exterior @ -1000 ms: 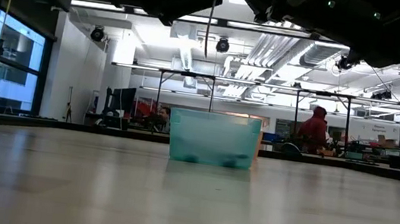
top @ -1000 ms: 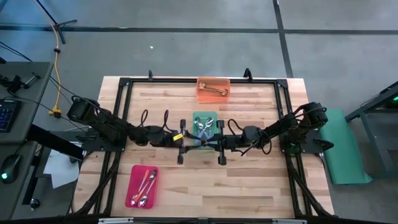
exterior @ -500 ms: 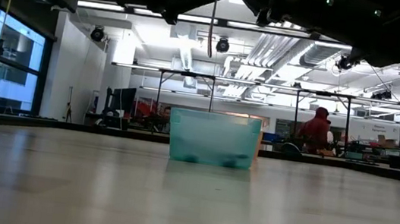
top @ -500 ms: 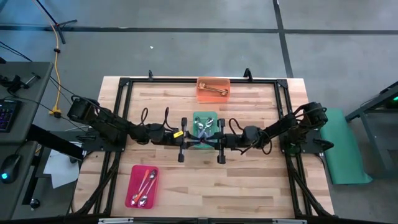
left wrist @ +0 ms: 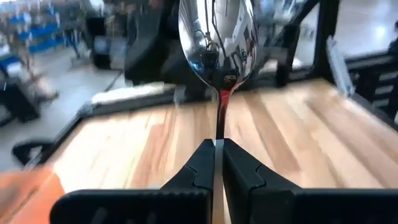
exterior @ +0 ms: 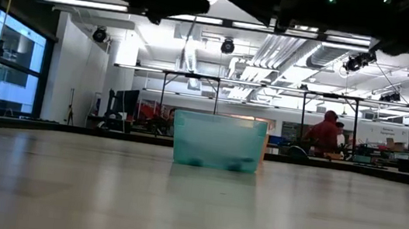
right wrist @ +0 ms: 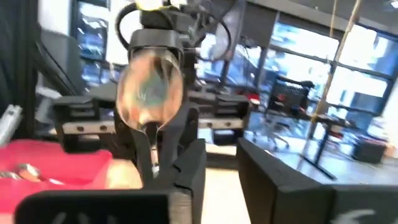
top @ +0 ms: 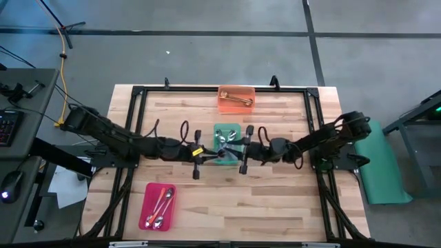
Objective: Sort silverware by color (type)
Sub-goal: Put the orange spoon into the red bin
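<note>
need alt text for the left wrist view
The left gripper pinches the thin handle of a spoon, whose shiny bowl stands upright close to the camera. Behind it lie the wooden table and a black frame.

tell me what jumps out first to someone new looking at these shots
Two dark arms meet nose to nose over the green tray at mid-table. The left claw is shut on a spoon, its shiny bowl looming up in the left wrist view, and that same spoon faces the right wrist camera. Around them lie an orange tray at the far edge and a red tray of spoons at the near left.
</note>
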Action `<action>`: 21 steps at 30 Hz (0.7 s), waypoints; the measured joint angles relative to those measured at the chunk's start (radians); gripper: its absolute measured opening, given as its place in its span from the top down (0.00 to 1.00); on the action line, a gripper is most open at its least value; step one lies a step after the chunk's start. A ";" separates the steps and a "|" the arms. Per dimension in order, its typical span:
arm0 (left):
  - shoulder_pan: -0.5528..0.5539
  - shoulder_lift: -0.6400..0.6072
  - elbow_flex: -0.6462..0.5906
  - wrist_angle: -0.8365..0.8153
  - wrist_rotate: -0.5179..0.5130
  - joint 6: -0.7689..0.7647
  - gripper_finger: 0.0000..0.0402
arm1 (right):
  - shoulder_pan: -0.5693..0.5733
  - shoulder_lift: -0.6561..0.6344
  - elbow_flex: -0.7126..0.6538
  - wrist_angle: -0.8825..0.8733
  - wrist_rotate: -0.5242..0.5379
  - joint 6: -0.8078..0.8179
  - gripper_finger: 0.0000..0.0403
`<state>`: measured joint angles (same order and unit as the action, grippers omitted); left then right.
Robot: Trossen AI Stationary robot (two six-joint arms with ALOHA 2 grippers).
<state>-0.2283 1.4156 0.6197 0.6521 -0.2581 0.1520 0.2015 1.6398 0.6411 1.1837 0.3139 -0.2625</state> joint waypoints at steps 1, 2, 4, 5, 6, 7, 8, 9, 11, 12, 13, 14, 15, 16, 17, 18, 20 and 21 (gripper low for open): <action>-0.007 -0.017 -0.001 -0.042 -0.017 -0.013 0.99 | 0.003 -0.018 0.000 -0.030 0.020 -0.003 0.80; -0.014 -0.033 -0.001 -0.073 -0.032 -0.027 0.99 | 0.008 -0.033 0.000 -0.055 0.033 -0.005 0.79; -0.030 -0.073 -0.001 -0.161 -0.062 -0.075 0.99 | 0.016 -0.069 0.000 -0.120 0.058 -0.009 0.77; -0.040 -0.096 -0.001 -0.206 -0.073 -0.104 0.99 | 0.020 -0.088 0.000 -0.162 0.072 -0.015 0.77; -0.053 -0.119 -0.001 -0.250 -0.081 -0.134 0.99 | 0.024 -0.106 -0.001 -0.202 0.087 -0.024 0.78; -0.067 -0.142 -0.001 -0.294 -0.091 -0.167 0.99 | 0.028 -0.122 -0.001 -0.243 0.105 -0.027 0.78; -0.084 -0.168 -0.001 -0.342 -0.104 -0.204 0.99 | 0.032 -0.136 -0.001 -0.278 0.126 -0.028 0.80; -0.103 -0.195 -0.001 -0.389 -0.119 -0.237 0.99 | 0.037 -0.150 -0.001 -0.316 0.145 -0.028 0.82; -0.145 -0.239 0.020 -0.510 -0.147 -0.321 0.99 | 0.043 -0.174 -0.001 -0.393 0.165 -0.025 0.86; -0.171 -0.259 0.039 -0.588 -0.165 -0.369 0.99 | 0.044 -0.184 -0.001 -0.430 0.165 -0.025 0.89; -0.200 -0.275 0.060 -0.673 -0.190 -0.420 0.99 | 0.044 -0.191 -0.001 -0.466 0.166 -0.022 0.93; -0.230 -0.281 0.087 -0.752 -0.214 -0.474 0.99 | 0.044 -0.195 -0.001 -0.499 0.165 -0.011 0.96; -0.260 -0.281 0.118 -0.830 -0.238 -0.533 0.99 | 0.043 -0.198 -0.001 -0.530 0.165 0.002 0.98; -0.289 -0.281 0.147 -0.919 -0.258 -0.596 0.99 | 0.039 -0.199 -0.001 -0.555 0.165 0.016 0.99; -0.318 -0.278 0.177 -1.002 -0.267 -0.665 0.99 | 0.034 -0.200 -0.002 -0.575 0.165 0.034 0.98; -0.346 -0.267 0.209 -1.070 -0.272 -0.734 0.99 | 0.031 -0.200 -0.002 -0.600 0.166 0.057 0.98; -0.397 -0.241 0.271 -1.195 -0.273 -0.866 0.99 | 0.026 -0.200 -0.002 -0.639 0.167 0.082 0.98; -0.426 -0.226 0.302 -1.263 -0.273 -0.928 0.99 | 0.027 -0.200 -0.002 -0.648 0.168 0.087 0.98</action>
<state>-0.6545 1.1895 0.9214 -0.6106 -0.5307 -0.7761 0.2283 1.4399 0.6388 0.5353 0.4824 -0.1753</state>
